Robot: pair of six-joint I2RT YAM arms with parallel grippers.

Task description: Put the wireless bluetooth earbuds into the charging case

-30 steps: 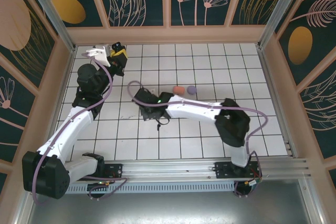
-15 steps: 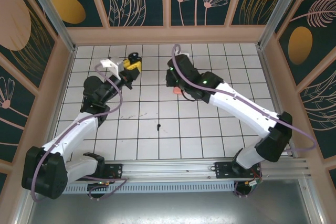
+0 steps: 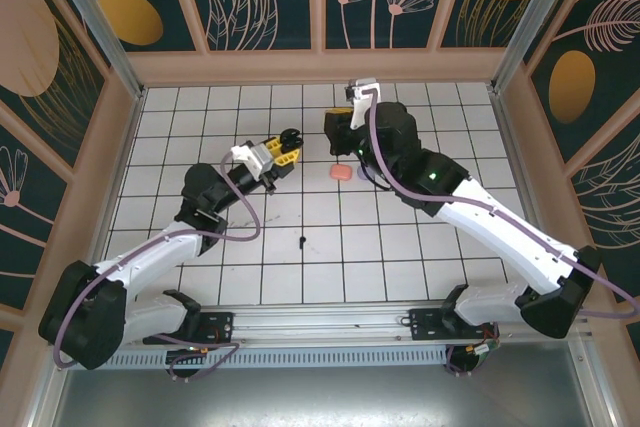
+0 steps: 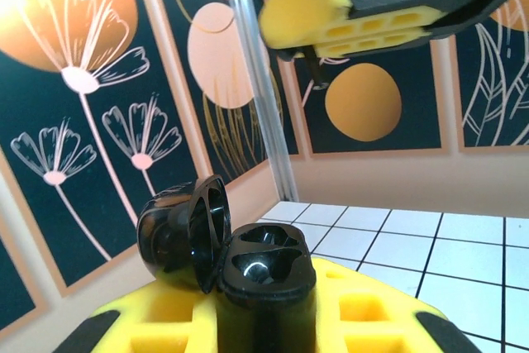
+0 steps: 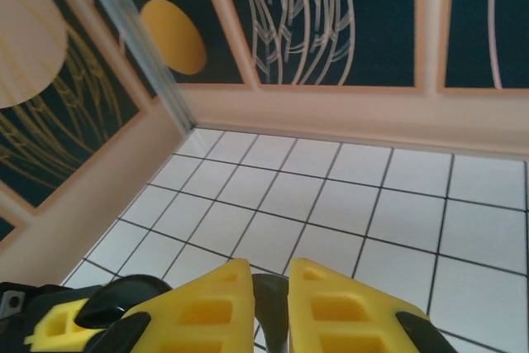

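Nearest the arm bases, a loose black earbud (image 3: pixel 302 241) lies alone on the white tiles, well short of both claws, its stem running near-to-far. Beyond it the left claw (image 3: pixel 285 147) is clenched on the black charging case (image 4: pixel 264 266). The case stands upright between the yellow fingers (image 4: pixel 149 324), mouth facing up, with two glossy wells showing. Its lid (image 4: pixel 183 229) hangs open on the case's left side. Just past and above the case, apart from it, the right claw (image 5: pixel 270 272) is pinched almost closed on a small dark piece (image 5: pixel 270 312) that looks like another black earbud. Too little of it shows to tell which way it points. A coral-pink case (image 3: pixel 341 173) sits on the tiles just near-side of the right claw
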